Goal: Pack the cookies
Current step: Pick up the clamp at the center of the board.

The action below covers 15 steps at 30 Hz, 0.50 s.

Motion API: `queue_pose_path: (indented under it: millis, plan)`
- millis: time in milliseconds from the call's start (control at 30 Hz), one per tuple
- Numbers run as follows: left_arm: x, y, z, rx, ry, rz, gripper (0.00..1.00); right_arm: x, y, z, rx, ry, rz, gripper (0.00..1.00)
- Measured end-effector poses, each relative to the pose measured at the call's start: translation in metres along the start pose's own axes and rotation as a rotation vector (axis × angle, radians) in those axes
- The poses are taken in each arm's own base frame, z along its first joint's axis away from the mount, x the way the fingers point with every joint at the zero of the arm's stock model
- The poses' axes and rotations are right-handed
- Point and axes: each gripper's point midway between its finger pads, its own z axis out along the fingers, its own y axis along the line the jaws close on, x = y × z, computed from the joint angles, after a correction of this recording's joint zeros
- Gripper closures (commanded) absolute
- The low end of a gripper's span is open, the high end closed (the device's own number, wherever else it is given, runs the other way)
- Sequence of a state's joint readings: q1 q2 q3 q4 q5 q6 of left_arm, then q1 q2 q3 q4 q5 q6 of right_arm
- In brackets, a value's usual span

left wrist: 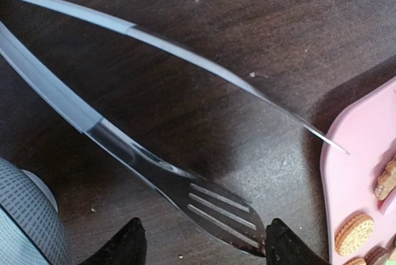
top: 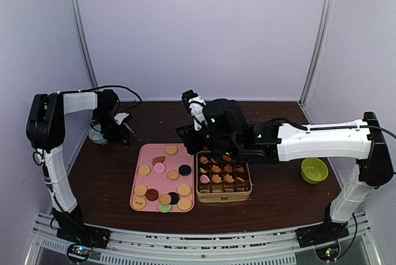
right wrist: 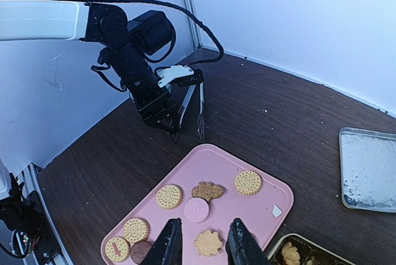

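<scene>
looking down from the top camera, i see the cookies (top: pixel 144 170) in two places. most lie loose over the pink tray (top: pixel 147 152) in the middle of the table, round tan ones mixed with pink, black, dark red and green. more sit in the cups of the gold tin (top: pixel 223 197) just beside the tray's right edge. my left gripper (left wrist: pixel 204 249) is off the tray's far left corner, over bare dark table, with a pair of metal tongs (left wrist: pixel 219 209). the tongs' two arms are spread apart and pinch nothing. their slotted blade lies between my left fingertips (left wrist: pixel 124 249). one tip seems to meet the blade's edge and the other stands clear of it, so i cannot tell whether the fingers grip the tongs or only bracket them. in the left wrist view the nearest cookies, a round tan one among them, lie on the tray's corner to the right of the blade, apart from it. my right gripper (right wrist: pixel 205 243) hangs above the tray, its fingers a little apart with nothing held. a flower-shaped cookie (right wrist: pixel 207 243) shows through the gap on the tray below, and a pink round cookie (right wrist: pixel 197 209) lies just beyond it. a silver lid (right wrist: pixel 368 169) lies on the table past the tin. a green bowl (top: pixel 314 170) sits well off to the right.
</scene>
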<state>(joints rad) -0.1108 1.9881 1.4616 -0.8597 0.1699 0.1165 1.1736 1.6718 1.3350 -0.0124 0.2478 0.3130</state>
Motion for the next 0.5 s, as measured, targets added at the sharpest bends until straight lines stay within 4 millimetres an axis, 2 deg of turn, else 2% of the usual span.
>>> queue_pose_path:
  millis: [100, 267, 500]
  plan:
    - [-0.003, 0.001, 0.000, -0.004, -0.009, -0.009, 0.37, 0.000, 0.002, -0.001, 0.000, -0.001, -0.002, 0.73]
    - [-0.015, 0.005, 0.002, -0.009, -0.028, -0.017, 0.51, 0.003, 0.006, -0.002, 0.001, 0.005, -0.012, 0.74]
    - [-0.017, 0.006, 0.006, -0.008, -0.026, -0.018, 0.60, 0.007, 0.004, -0.003, 0.017, 0.016, -0.026, 0.74]
